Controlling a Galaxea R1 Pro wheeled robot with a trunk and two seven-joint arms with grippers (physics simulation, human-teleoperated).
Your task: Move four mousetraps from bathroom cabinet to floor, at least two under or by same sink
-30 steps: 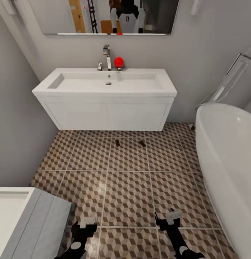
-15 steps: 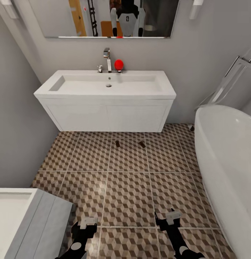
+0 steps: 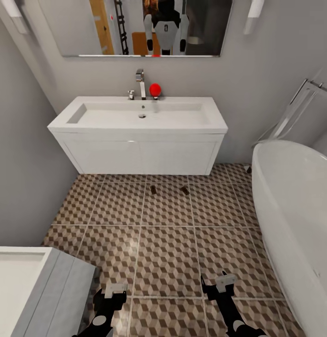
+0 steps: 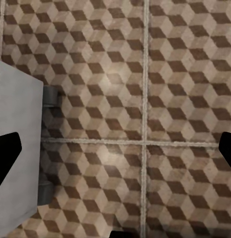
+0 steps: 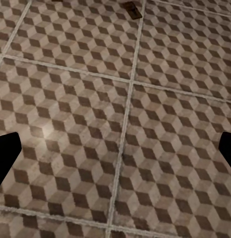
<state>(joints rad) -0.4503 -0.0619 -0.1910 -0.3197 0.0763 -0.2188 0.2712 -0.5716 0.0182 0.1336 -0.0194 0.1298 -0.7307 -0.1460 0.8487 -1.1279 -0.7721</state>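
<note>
Two small brown wooden mousetraps (image 3: 153,189) (image 3: 184,190) lie on the cube-patterned tiled floor (image 3: 166,252) well ahead of both wide-spread, empty grippers (image 3: 115,291) (image 3: 219,284), beside the white rectangular sink (image 3: 140,114).

The bathroom sink (image 3: 140,114) sits on a vanity (image 3: 142,157) against the back wall, with a tap (image 3: 140,82) and a ball (image 3: 155,89) behind the basin and a mirror (image 3: 144,25) above. Two mousetraps (image 3: 153,189) (image 3: 184,190) lie on the bathroom floor (image 3: 163,243) just in front of the vanity, near each other but apart. The bathtub (image 3: 294,220) stands on the right. A second unit (image 3: 37,290) is at the near left. Both pincers, left (image 3: 115,291) and right (image 3: 219,283), hang over the floor nearest the camera.
</note>
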